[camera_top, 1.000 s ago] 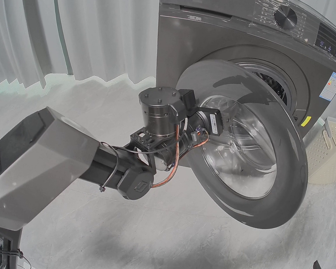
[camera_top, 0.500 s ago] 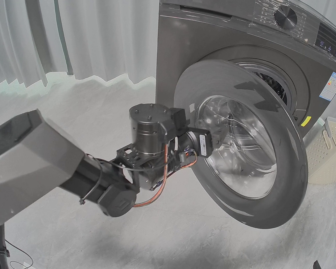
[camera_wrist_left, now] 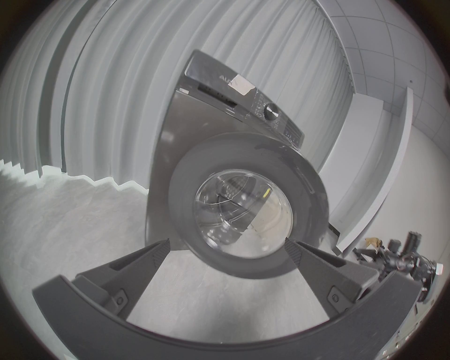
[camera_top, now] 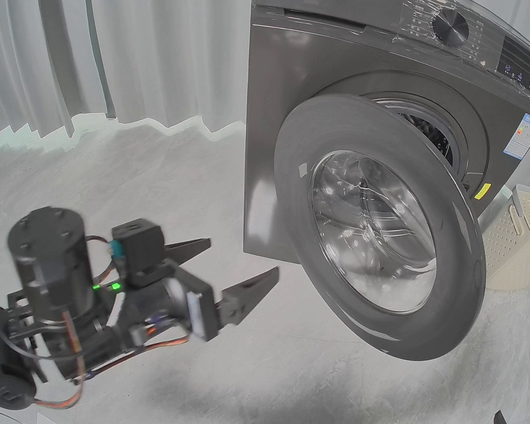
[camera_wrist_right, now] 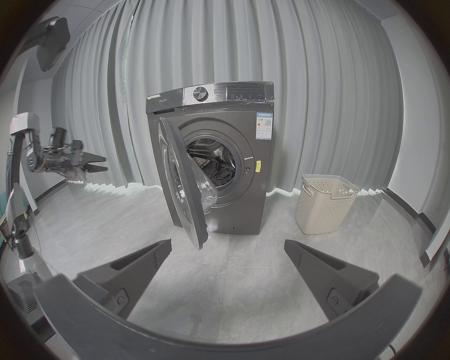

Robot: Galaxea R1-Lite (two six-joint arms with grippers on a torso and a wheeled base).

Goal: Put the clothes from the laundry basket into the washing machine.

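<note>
The left gripper (camera_top: 242, 256) hung low with its fingers spread wide and holding nothing, well apart from the swung-out door (camera_top: 324, 134) of the washing machine (camera_top: 294, 67), the right gripper (camera_wrist_right: 227, 243) was likewise released, dark clothes (camera_wrist_right: 219, 172) lay inside the drum, and the laundry basket (camera_top: 526, 252) stood beside the machine.

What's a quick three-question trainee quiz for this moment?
1. True or false: the washing machine door is shut.
2. Pick one. The left gripper has its fingers: A) shut on cloth; B) open, holding nothing; C) clamped on the door rim.
3. Short answer: what lies inside the drum?

Key: 1 false, it stands swung open. 2 B. 3 dark clothes.
</note>
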